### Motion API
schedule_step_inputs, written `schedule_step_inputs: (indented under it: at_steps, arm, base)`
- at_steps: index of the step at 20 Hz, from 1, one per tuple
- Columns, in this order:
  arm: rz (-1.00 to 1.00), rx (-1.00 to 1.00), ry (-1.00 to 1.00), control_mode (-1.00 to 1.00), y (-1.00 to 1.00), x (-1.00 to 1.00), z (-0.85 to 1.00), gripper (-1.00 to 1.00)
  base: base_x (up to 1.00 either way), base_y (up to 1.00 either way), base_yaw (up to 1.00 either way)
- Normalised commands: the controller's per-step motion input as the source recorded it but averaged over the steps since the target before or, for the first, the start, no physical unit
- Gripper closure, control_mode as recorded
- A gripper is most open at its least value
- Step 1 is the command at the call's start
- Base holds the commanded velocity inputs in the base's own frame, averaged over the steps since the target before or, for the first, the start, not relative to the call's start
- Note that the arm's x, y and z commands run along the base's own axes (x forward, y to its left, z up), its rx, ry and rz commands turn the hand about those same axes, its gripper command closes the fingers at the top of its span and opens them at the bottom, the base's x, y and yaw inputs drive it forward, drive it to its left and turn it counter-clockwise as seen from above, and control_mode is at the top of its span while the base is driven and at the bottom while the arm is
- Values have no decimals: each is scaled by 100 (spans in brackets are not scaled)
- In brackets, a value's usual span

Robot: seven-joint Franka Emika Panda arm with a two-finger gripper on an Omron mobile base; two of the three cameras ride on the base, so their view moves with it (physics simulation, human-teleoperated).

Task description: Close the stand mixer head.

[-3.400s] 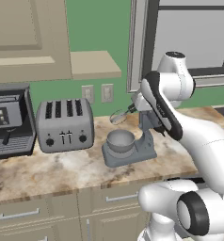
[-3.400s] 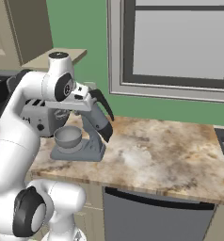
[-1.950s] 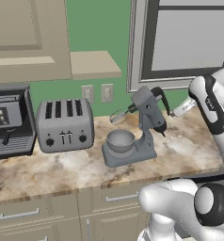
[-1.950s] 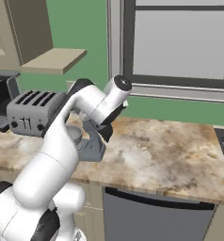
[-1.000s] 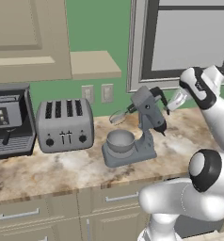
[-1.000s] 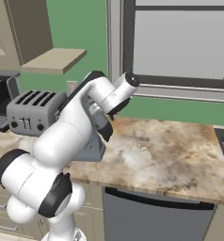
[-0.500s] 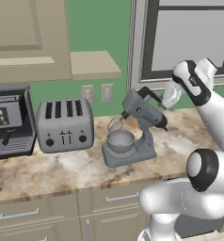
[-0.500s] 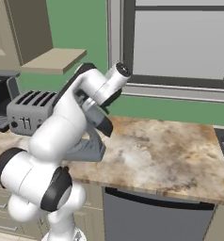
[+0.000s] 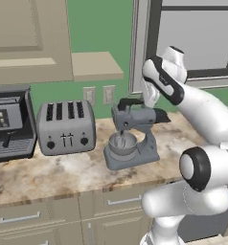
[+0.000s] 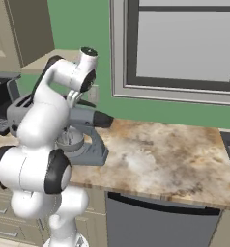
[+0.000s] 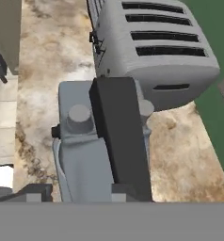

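The stand mixer head lies about level over the mixer's steel bowl, its dark knob pointing right and the wire whisk down inside the bowl. My gripper rests on top of the head, open, the mixer's black handle stretched along it. In the hand view the grey head sits under my gripper, with the mixer's black handle running over it. From the right, the head shows behind my arm, and the gripper is mostly hidden.
A grey four-slot toaster stands just left of the mixer, also seen as toaster. A black coffee machine is farther left. The marble counter runs right of the mixer under a window, and a wall shelf hangs above.
The mixer head has swung down from tilted-up to level and the whisk has dropped into the bowl. My hand has moved left and down with it onto the head.
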Motion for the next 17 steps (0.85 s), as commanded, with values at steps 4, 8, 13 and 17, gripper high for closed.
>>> schedule_step_inputs:
  at_steps: [4,8,13,17]
  arm:
    - [22,-17,0,-100,100,-14,-48,-100]
    - [10,0,0,-100,91,-61,-8,-100]
    - [7,0,-6,-100,44,-59,9,-100]
    - [1,-8,-11,-100,8,-45,23,-100]
  base:
    - [0,0,0]
    - [0,0,0]
    - [0,0,0]
    - [0,0,0]
